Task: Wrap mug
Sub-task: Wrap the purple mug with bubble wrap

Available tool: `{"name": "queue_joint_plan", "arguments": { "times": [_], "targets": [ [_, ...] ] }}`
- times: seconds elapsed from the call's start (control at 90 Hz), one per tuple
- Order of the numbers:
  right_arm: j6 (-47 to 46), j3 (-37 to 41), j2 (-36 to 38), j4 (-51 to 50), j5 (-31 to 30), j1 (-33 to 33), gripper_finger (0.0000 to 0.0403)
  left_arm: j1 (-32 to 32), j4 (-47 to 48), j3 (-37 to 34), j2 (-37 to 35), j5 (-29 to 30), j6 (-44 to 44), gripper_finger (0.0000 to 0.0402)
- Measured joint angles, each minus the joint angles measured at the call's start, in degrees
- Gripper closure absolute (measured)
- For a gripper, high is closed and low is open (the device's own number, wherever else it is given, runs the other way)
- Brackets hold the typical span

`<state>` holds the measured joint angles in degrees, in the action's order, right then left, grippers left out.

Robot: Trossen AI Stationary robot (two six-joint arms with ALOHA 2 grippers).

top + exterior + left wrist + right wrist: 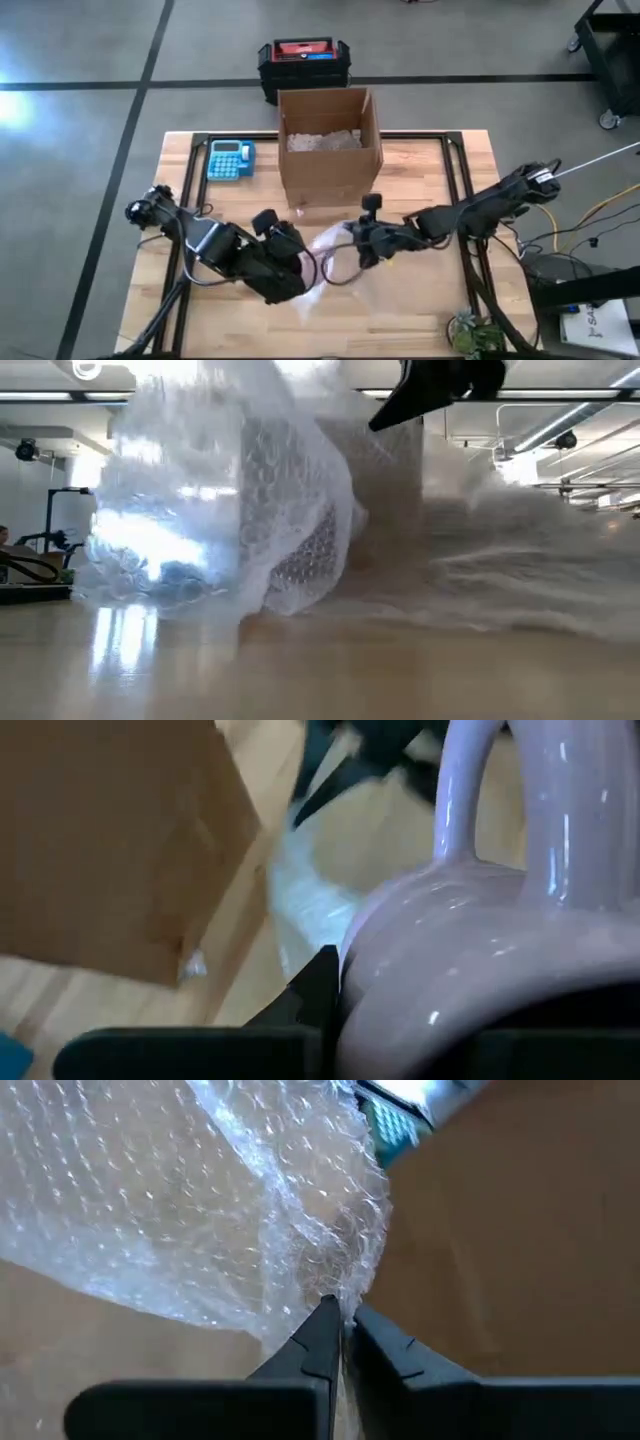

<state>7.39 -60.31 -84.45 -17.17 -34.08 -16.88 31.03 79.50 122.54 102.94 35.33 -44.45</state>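
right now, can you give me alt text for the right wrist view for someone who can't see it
The right gripper pinches an edge of clear bubble wrap between its two dark fingers, and the sheet fans out away from them over the wooden table. A brown cardboard box fills the far side, with a corner of a blue calculator showing past it.

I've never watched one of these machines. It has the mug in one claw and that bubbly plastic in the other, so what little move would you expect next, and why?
Probably the right gripper, pinching an edge of the bubble wrap, pulls the sheet over the mug. The left gripper grips the mug beside the cardboard box, and the mug's handle looks bare.
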Motion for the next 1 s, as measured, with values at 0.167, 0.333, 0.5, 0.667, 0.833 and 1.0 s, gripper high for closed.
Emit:
{"name": "queue_joint_plan", "arguments": {
  "times": [0.167, 0.333, 0.5, 0.667, 0.833, 1.0],
  "targets": [
    [-1.43, 0.69, -2.73, -0.23, 1.95, 2.51, 0.0396, 0.02, -0.80, 3.08, 0.00, 0.92, 4.16, 0.0372],
    [-1.49, 0.00, -3.80, -0.09, 2.91, 3.83, 0.0396, -0.29, -7.14, 1.55, 0.23, -0.34, 7.52, 0.0372],
    [-0.55, -2.20, -2.77, -0.28, 2.77, 4.19, 0.0396, -0.67, -9.26, -3.24, 1.79, -4.92, 6.95, 0.0372],
    [0.75, -5.68, -2.30, -1.82, 2.77, 4.19, 0.0396, -0.70, -10.58, -10.13, 2.56, -6.36, 3.99, 0.0372],
    [0.11, -8.47, -2.27, -2.67, 2.77, 4.19, 0.0396, -0.96, -10.69, -18.02, 2.58, -6.07, 0.70, 0.0371],
    [-4.97, -10.60, -2.23, -3.51, 3.08, 4.19, 0.0392, -3.02, -9.86, -25.87, 2.55, -2.81, -3.37, 0.0368]
  ]
}}
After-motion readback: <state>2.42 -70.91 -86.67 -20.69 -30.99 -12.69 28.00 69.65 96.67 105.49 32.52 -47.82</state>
